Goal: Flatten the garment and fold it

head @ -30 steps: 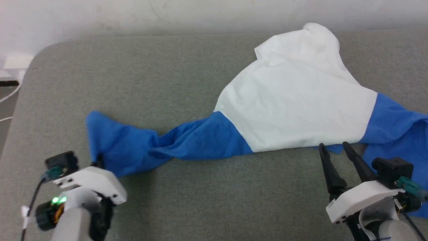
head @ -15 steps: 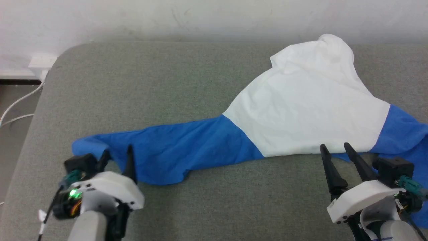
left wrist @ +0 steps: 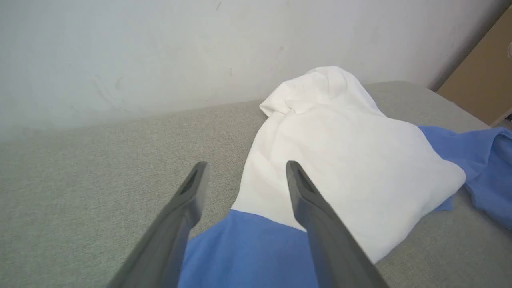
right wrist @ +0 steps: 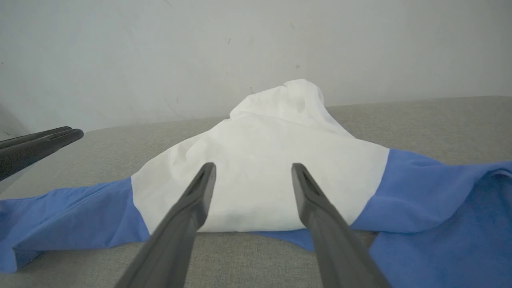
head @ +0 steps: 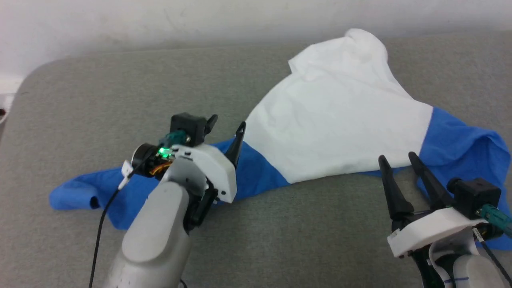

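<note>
As the white, blue-sleeved cloth shirt [head: 340, 120] lies rumpled on grey upholstery [head: 120, 92], I see my left gripper [head: 227, 125] and right gripper [head: 398, 159] both spread, empty.

Soft, even light, with blur at the near edges

The scene is lit diffusely; only faint shadows are cast beneath the garment [head: 340, 120], whose white body is nearly washed out. In the wrist views the left tool [left wrist: 247, 164] and right tool [right wrist: 253, 165] are blurred toward the bottom edge, and the wall [left wrist: 120, 60] is hazed.
</note>
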Tool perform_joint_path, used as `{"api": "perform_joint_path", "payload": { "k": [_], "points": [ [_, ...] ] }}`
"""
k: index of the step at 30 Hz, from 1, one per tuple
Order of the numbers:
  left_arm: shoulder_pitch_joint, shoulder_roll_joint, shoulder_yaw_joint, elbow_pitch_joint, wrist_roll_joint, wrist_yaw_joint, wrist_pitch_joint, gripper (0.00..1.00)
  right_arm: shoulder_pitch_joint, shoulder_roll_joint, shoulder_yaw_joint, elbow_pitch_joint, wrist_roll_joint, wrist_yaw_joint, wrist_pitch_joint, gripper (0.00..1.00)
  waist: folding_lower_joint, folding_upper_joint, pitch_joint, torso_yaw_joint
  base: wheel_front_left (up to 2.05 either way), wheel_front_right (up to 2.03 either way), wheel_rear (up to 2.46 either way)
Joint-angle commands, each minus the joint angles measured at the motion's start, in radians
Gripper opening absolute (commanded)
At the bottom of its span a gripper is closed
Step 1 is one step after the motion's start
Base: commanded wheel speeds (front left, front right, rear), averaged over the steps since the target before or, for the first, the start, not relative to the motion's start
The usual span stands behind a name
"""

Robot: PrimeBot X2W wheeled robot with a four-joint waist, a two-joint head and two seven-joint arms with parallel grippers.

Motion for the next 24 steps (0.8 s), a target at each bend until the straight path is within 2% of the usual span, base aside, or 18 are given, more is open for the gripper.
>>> {"api": "perform_joint_path", "payload": {
  "k": [1,7,14,15,16,19,24],
  "points": [
    [-0.037,0.002,-0.008,0.040,0.012,-0.009,0.026,1.00,-0.017,0.002,0.007,-0.010,0.003,-0.001,-0.007,1.00,0.0000,0.0000,0.049,-0.070,0.00,0.00,0.00],
    [-0.143,0.018,-0.018,0.198,0.019,0.018,0.221,1.00,-0.020,0.002,0.013,-0.020,0.019,-0.001,-0.018,1.00,0.0000,0.0000,0.088,-0.142,0.00,0.00,0.00],
    [-0.213,0.066,-0.042,0.287,0.031,0.024,0.458,1.00,-0.026,0.002,0.017,-0.014,0.036,-0.001,-0.034,1.00,0.0000,0.0000,0.114,-0.178,0.00,0.00,0.00],
    [-0.218,0.071,-0.046,0.289,0.029,0.017,0.482,0.37,-0.028,0.002,0.016,-0.013,0.037,-0.001,-0.036,1.00,0.0000,0.0000,0.118,-0.179,0.00,0.00,0.00],
    [-0.225,0.078,-0.048,0.286,0.027,0.008,0.496,0.00,-0.030,0.002,0.017,-0.014,0.039,-0.001,-0.038,1.00,0.0000,0.0000,0.124,-0.180,0.00,0.00,0.00],
    [-0.254,0.113,-0.046,0.259,0.019,-0.017,0.489,0.00,-0.042,0.002,0.022,-0.015,0.043,-0.001,-0.043,1.00,0.0000,0.0000,0.145,-0.187,0.00,0.00,0.00],
    [-0.328,0.210,-0.014,0.210,-0.010,-0.049,0.433,0.00,-0.074,0.002,0.046,-0.017,0.051,-0.001,-0.055,1.00,0.0000,0.0000,0.191,-0.204,0.00,0.00,0.00]
  ]
}}
